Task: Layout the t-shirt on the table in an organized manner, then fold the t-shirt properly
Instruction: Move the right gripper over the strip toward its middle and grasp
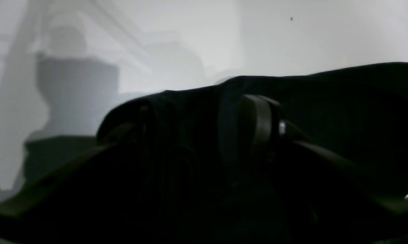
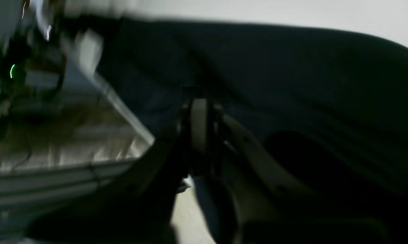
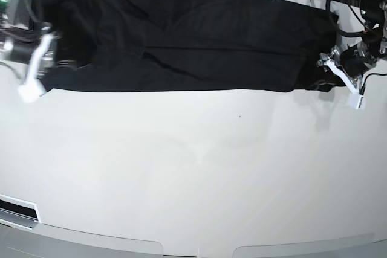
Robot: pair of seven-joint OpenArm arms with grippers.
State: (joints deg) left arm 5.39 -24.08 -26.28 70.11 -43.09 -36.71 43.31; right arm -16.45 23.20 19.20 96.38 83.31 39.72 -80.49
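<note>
Bare table (image 3: 193, 167) lying nearest; limp, light t-shirt (image 3: 199, 40) is stretching between left gripper (image 3: 331, 64) (jaws half open, fabric beneath them) and blurred right gripper (image 3: 45, 58) (jaw state unclear), so hem corners seem the best hold.

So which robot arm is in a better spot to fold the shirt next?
Probably the left gripper: it sits steady at the t-shirt's end with cloth beneath its fingers. The right gripper is blurred, mid-move, at the other end.

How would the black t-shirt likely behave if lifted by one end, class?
The t-shirt would probably sag limply: it lies flat with soft creases. It likely slides easily, since the table looks glossy. It seems light, lying flat beneath the fingers.
</note>
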